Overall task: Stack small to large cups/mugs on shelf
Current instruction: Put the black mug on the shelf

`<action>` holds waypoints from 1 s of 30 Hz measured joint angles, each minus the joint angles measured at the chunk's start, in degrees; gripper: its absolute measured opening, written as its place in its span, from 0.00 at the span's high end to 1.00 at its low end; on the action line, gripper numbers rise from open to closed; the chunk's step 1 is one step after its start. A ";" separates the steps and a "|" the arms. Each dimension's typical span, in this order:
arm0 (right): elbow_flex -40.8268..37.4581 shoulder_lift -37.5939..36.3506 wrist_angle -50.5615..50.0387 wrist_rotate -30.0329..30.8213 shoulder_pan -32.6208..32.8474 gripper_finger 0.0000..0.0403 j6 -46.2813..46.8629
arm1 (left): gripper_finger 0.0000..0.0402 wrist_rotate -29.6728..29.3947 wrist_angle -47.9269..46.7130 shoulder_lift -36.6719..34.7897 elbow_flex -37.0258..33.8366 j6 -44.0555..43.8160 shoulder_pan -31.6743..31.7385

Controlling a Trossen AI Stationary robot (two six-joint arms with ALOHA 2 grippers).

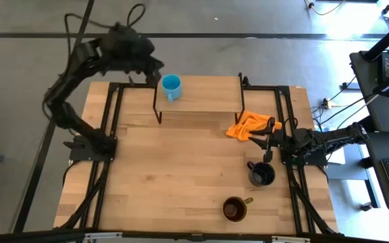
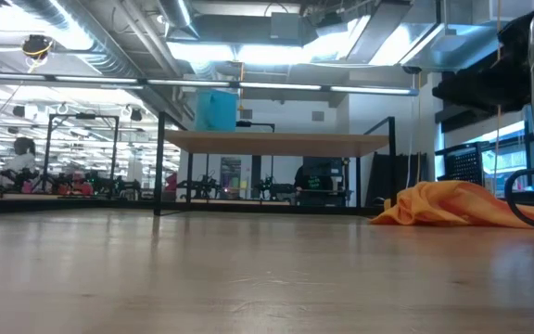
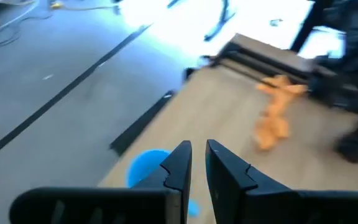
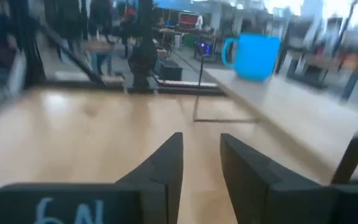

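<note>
Light-blue mug (image 1: pixel 171 86) already up on the shelf (image 1: pixel 208 101), at its left end, handle toward the counter's front — smallest first, presumably to leave room alongside for the two bigger ones. Left tool (image 3: pixel 194 163) just behind that mug, over the shelf's back-left corner, empty, fingers nearly pressed together with only a narrow slit between them; blue rim visible just past the fingertips in the left wrist view (looks like a placement finished, nothing pinched).

Black mug (image 1: pixel 261 174) on the counter (image 1: pixel 174 175) toward the right edge, upright, handle pointing toward the shelf. Brown mug (image 1: pixel 234 209) nearer the front edge, also upright, dark inside, handle to the right. Both well apart from the shelf. Orange cloth (image 1: pixel 248 125) crumpled just beside the shelf's right legs, not part of the job but close to the path.

Right tool (image 4: pixel 201 163) well above the counter between the cloth and the black mug, fingers spread a little, holding nothing, facing across toward the shelf and the blue mug. Probably placed to take the black mug next, being next in size. Likely trouble: snagging the cloth on the way across, or knocking the blue mug when setting the next one beside it.
</note>
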 joint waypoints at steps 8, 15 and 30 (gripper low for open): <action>0.00 0.02 0.52 0.83 0.00 0.73 -7.56 | 0.90 -1.67 -0.51 -1.97 -0.11 -5.84 -12.62; 0.00 0.00 20.82 1.95 -0.39 0.73 1.42 | 0.90 -13.15 -3.95 -2.37 -4.51 -9.88 -20.49; 24.17 13.36 25.60 -10.10 -0.66 0.73 9.06 | 0.90 -14.23 20.44 -13.90 -32.82 -14.65 -25.41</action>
